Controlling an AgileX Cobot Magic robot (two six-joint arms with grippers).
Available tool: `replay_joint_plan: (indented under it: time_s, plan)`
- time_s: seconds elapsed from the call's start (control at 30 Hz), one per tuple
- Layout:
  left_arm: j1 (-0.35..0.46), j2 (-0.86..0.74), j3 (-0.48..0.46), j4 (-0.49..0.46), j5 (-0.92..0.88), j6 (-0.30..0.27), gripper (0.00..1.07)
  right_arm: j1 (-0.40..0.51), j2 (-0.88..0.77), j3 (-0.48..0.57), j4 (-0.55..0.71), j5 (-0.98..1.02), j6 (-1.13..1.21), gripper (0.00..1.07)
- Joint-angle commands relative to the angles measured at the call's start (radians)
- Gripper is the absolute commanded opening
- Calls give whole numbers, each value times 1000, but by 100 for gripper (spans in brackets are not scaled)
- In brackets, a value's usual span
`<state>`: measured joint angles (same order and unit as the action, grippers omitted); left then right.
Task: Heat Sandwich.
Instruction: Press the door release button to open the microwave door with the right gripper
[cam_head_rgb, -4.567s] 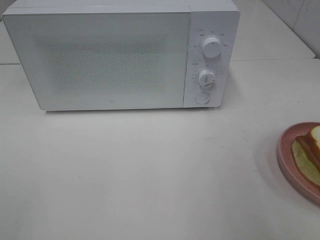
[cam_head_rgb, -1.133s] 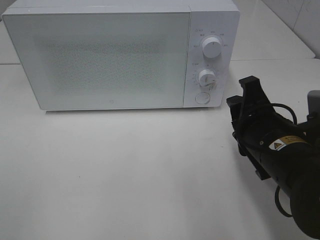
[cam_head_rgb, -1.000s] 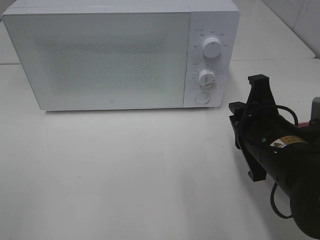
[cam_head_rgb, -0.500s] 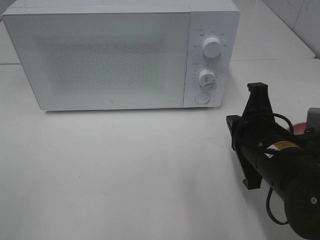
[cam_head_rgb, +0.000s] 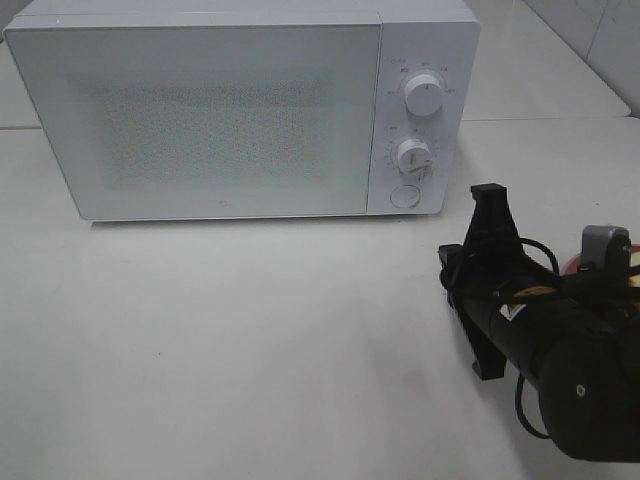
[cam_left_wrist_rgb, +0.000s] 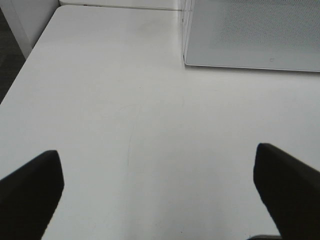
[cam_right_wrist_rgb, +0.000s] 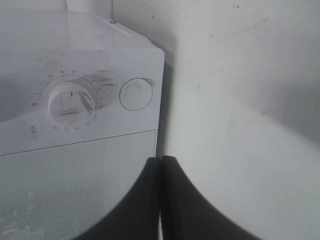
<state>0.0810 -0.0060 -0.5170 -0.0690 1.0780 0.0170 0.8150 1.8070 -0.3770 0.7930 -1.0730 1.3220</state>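
One broad white worktop (cam_head_rgb: 250, 340) carries everything, and the microwave (cam_head_rgb: 200, 110) sits along its back edge with the door closed flat, so nothing can go inside yet. My read: getting that door to release is the step in hand.

That would explain the right arm (cam_head_rgb: 570, 380) near the worktop's right edge. Its right gripper (cam_head_rgb: 489, 195) has both jaws pressed tight together with nothing between them, forming a single blunt tip aimed at the microwave's control panel. It looks like a poke, not a grasp. There's a clear gap between tip and panel.

Over by the worktop's left side, the left gripper (cam_left_wrist_rgb: 156, 150) hangs with its jaws spread wide, empty, above bare surface, probably parked out of the way.

On the panel, the lower dial (cam_head_rgb: 413, 155) sits above the round button (cam_head_rgb: 404, 196), the likely target, in the panel's bottom corner.

Now the sandwich: it's mostly hidden. Only a pink sliver (cam_head_rgb: 576, 265) peeks out past the right arm, likely a plate rim, with a bit of bread beside it. Its look can't be judged.
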Motion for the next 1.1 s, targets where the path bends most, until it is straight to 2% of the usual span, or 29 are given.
replay_joint_plan:
  time_s: [0.03,0.23,0.57,1.1]
  plan:
    - [2,-15,2,0,-8,-7,98,-58,29,-45,-101,-4,18,0]
    - [2,-14,2,0,-8,-7,98,-132,82,-117,-191,26,37,0]
    - [2,-6,2,0,-8,-5,98,-219,159,-238,-270,68,43,0]
    - [2,-6,2,0,-8,-4,98,-269,274,-409,-292,171,52,0]
